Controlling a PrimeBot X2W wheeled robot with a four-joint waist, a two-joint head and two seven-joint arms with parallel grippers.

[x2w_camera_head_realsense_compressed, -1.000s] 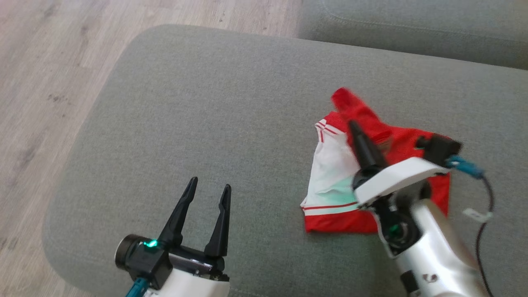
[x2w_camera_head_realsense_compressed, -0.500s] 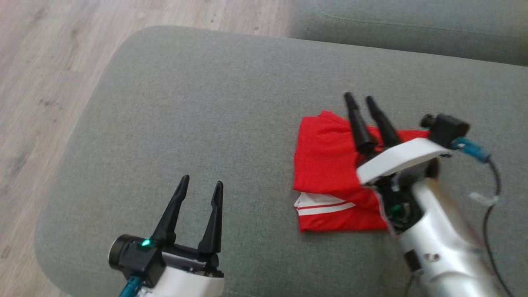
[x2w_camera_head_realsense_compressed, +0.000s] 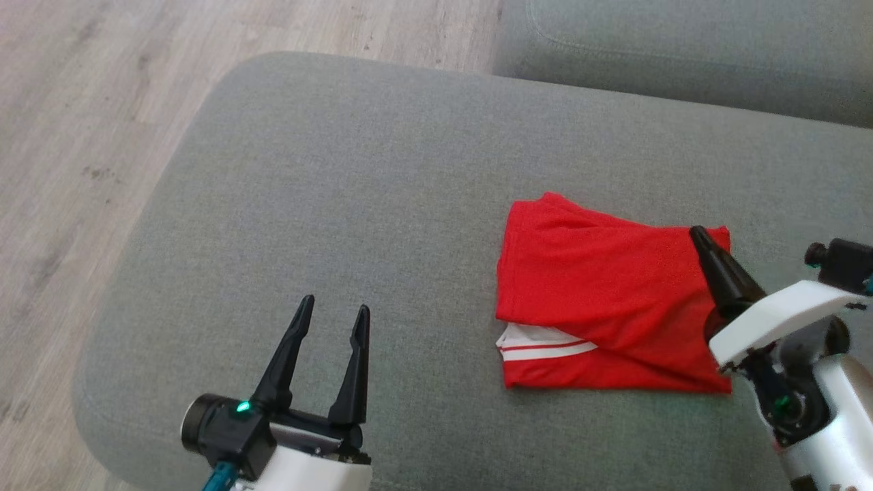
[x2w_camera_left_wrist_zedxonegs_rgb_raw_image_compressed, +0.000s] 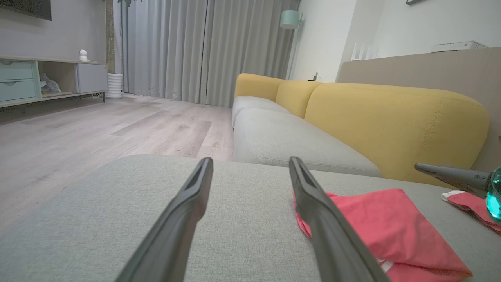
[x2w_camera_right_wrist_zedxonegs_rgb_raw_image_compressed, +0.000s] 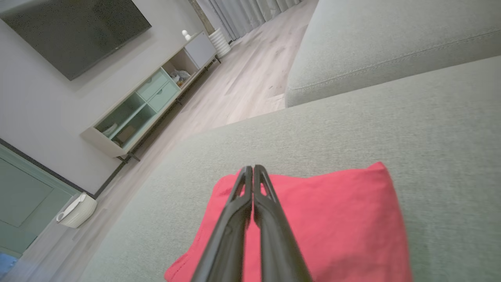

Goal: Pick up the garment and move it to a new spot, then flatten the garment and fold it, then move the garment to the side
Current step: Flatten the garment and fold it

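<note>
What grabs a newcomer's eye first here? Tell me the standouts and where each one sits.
The bright red garment, folded with a white striped edge peeking out at its lower left, lies on the right side of the grey cushion. The right gripper is shut, its tip over the garment's far right corner, while the left gripper hangs open over bare cushion at the lower left.

Fold's down: the garment [x2w_camera_head_realsense_compressed: 600, 300] now lies flat, red side up, and the right pincer [x2w_camera_head_realsense_compressed: 698, 234] has let go, pulled back, fingers together.
</note>
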